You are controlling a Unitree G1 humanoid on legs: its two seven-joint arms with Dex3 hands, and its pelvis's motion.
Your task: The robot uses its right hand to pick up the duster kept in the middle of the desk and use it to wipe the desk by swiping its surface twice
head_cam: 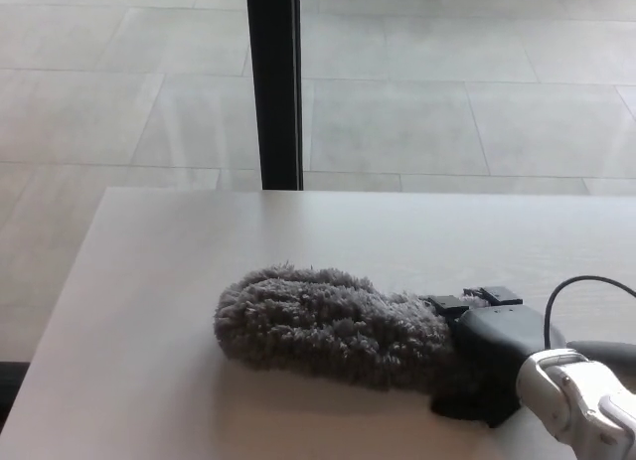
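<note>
A fluffy grey duster (333,326) lies on its side on the pale table (159,281), its shaggy head stretched across the middle of the surface, rounded tip toward the robot's left. At its right end, the right hand (487,361) sits low on the table, pressed over the spot where the fluff meets the handle. The black back of the hand covers that end, and the fingers are tucked down out of sight, so it cannot be told whether they grip the handle or merely rest over it. A short length of the grey handle (606,353) pokes out past the hand toward the right edge of the picture. A thin black cable (571,284) loops up above the white wrist (576,405). Beyond the far edge of the table, a dark upright post (273,82) stands against a tiled floor (447,92). The left hand does not show.
</note>
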